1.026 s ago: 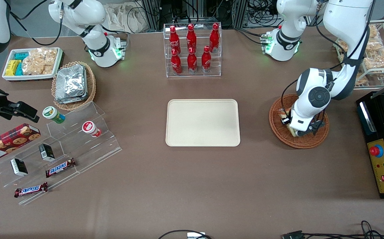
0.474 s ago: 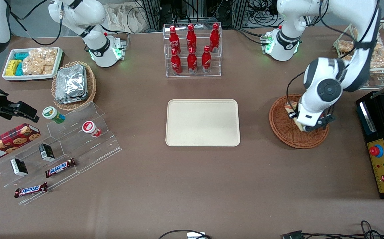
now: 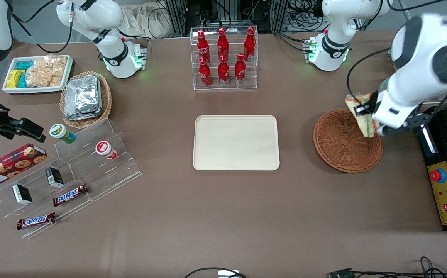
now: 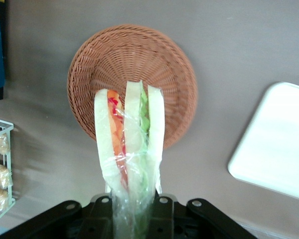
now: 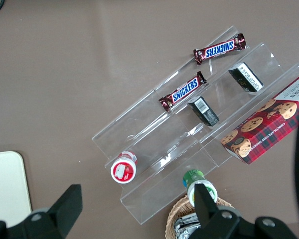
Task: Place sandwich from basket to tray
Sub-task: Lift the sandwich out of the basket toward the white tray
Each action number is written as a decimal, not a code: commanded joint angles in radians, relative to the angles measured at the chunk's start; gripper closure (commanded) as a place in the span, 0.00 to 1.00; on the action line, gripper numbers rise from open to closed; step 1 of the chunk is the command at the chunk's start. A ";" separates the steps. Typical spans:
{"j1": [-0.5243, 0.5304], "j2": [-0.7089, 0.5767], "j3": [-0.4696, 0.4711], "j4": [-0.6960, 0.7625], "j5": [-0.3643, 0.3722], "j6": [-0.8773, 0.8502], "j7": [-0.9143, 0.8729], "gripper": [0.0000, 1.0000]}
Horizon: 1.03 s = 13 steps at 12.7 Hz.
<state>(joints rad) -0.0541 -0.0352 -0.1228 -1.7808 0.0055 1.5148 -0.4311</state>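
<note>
My left gripper (image 3: 367,116) is shut on the sandwich (image 3: 361,114), a wrapped wedge of white bread with green and orange-red filling, and holds it high above the round brown wicker basket (image 3: 341,148). In the left wrist view the sandwich (image 4: 129,144) hangs from the gripper (image 4: 132,214) over the basket (image 4: 119,59), which holds nothing. The cream-beige tray (image 3: 236,142) lies flat in the table's middle, bare, apart from the basket at the working arm's end; its corner shows in the left wrist view (image 4: 276,144).
A clear rack of red bottles (image 3: 223,58) stands farther from the front camera than the tray. A black box with a red button (image 3: 445,181) and a wire rack of snack packets (image 3: 437,65) stand beside the basket at the working arm's end. Snack shelves (image 3: 73,170) lie toward the parked arm's end.
My left gripper has risen out of the basket with the sandwich in it, moving up and toward the working arm's end. The basket now lies uncovered.
</note>
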 commanded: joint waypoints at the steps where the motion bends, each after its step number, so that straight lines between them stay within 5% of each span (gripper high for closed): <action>1: -0.047 0.078 -0.011 0.240 -0.036 -0.140 0.020 1.00; 5: -0.151 0.211 -0.096 0.424 -0.042 -0.205 -0.008 1.00; 8: -0.228 0.319 -0.179 0.432 -0.033 -0.168 -0.003 1.00; 13: -0.340 0.365 -0.181 0.218 0.034 0.109 -0.020 1.00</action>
<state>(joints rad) -0.3815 0.3473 -0.3084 -1.4701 0.0150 1.5407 -0.4366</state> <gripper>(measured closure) 0.806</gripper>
